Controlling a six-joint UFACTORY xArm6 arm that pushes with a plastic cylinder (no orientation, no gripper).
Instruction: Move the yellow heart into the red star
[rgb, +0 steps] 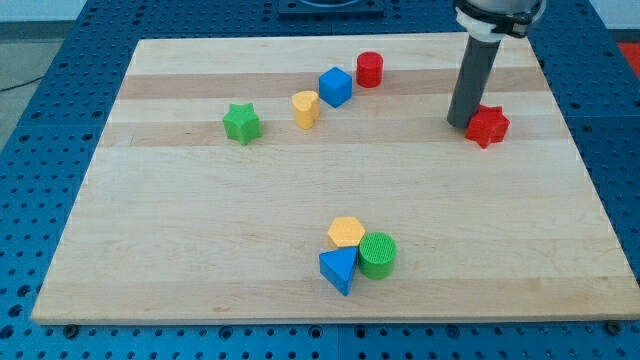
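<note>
Yellow heart (305, 108) stands upright beside blue cube (335, 87); we can't read its pointing. Our tip (459, 124) touches red star (487, 126), gripping nothing.

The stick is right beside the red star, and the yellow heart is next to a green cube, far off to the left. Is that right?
Almost. The cube next to the yellow heart is blue, not green; the camera view shows it. The rest holds: my tip sits right beside the red star, on its left in the view, and the heart is far off to the view's left.

8 blocks (340, 87) – 1 board (200, 270)
</note>
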